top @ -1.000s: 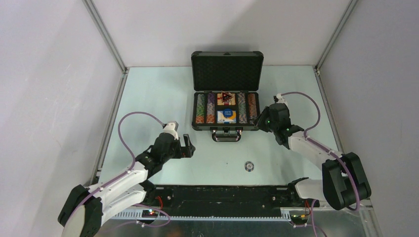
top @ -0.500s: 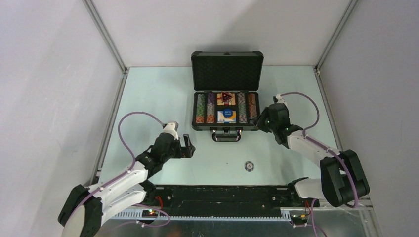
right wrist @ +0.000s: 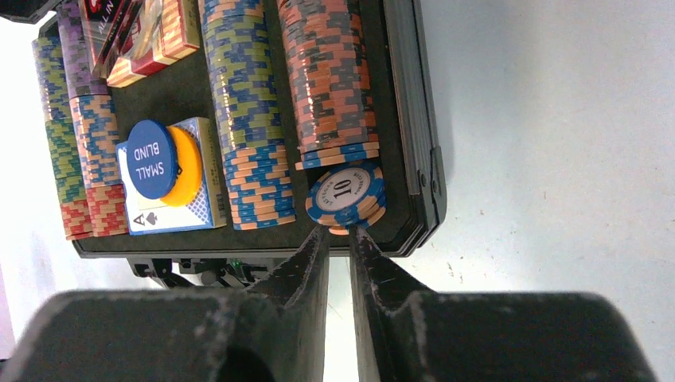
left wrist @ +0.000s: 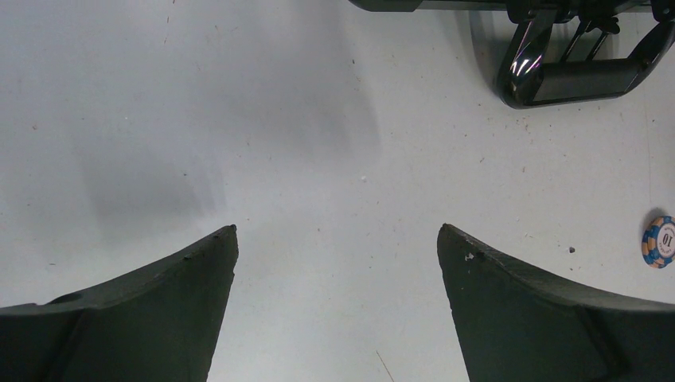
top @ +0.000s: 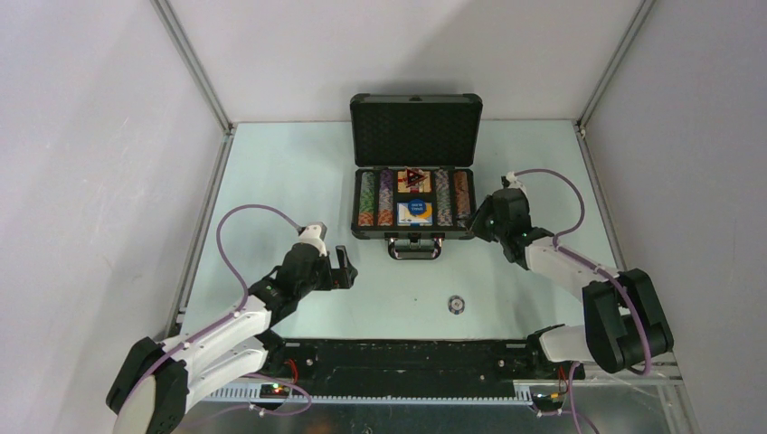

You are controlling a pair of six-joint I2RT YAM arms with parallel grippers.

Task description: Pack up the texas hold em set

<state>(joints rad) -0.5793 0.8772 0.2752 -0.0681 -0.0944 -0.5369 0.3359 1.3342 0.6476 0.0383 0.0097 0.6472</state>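
Starting with the top external view, the briefcase (top: 414, 129) is seen open at twelve o'clock on the table (top: 280, 181), with its lid upright at the far side and its handle (top: 415, 248) turned toward six o'clock. Rows of striped chips (top: 367, 199) are laid in the base on either side of a red card box (top: 414, 183) and a blue button (top: 416, 209). The left gripper (top: 342, 268) is held over bare table at about eight o'clock from the case, well apart from it. The right gripper (top: 477, 222) is placed at the near right corner of the base, at about four o'clock. A loose chip (top: 456, 305) is seen on the table at five o'clock from the handle. In the left wrist view, the left gripper (left wrist: 337, 228) is shown with its jaws spread wide and nothing between them. The handle (left wrist: 585, 76) is seen at one o'clock and the loose chip (left wrist: 659, 242), marked 10, at three o'clock by the frame's edge. In the right wrist view, the right gripper (right wrist: 341, 232) is shown with its jaws drawn close, a narrow gap left between them. Its tips are set against the lower rim of a small stack of chips (right wrist: 346, 195), which is tilted at the near end of the rightmost row. Whether that stack is pinched cannot be told. At nine o'clock from it, the blue button (right wrist: 151, 159) is seen overlapping an orange button (right wrist: 191, 163) on a blue card box (right wrist: 175, 215).
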